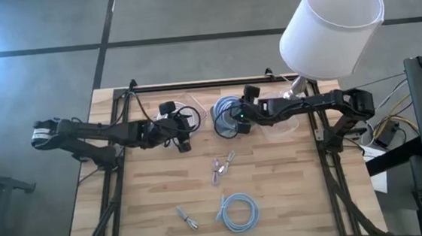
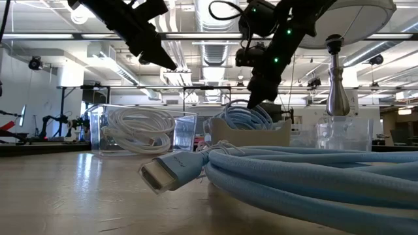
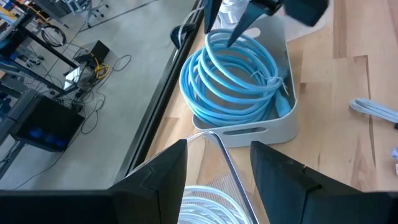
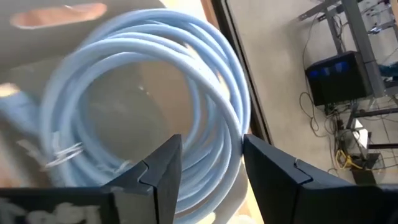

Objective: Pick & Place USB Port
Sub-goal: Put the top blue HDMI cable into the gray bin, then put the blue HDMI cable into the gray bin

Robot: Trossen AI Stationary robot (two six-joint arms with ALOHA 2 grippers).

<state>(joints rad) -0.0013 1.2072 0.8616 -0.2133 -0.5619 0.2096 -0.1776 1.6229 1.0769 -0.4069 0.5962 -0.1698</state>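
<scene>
Right gripper (image 1: 233, 116) hovers over the white bin (image 3: 283, 121); its fingers (image 4: 158, 168) are opening around strands of the coiled blue cable (image 3: 233, 78) lying inside the bin. Part of that coil is blurred in the right wrist view, so the connector ends there cannot be made out.

Left gripper (image 1: 184, 143) hangs over the clear container (image 2: 140, 134) beside the bin, fingers (image 3: 161, 177) parted and empty. The white cable (image 2: 137, 130) in that container is mostly cut off below the fingers in the left wrist view.

Well away from both grippers, nearer the table's front edge: a second blue cable coil (image 1: 239, 211), a small bundled cable (image 1: 187, 218) beside it, and two small bundled cables between the coil and the bins. Which of these is the USB part cannot be told; they are too small in the high view.

Surface: light wooden slat table (image 1: 292, 194) on a dark frame. A lamp with white shade (image 1: 332, 25) covers the back right corner, hiding what lies under it. Grey floor, cables and equipment racks beyond.
</scene>
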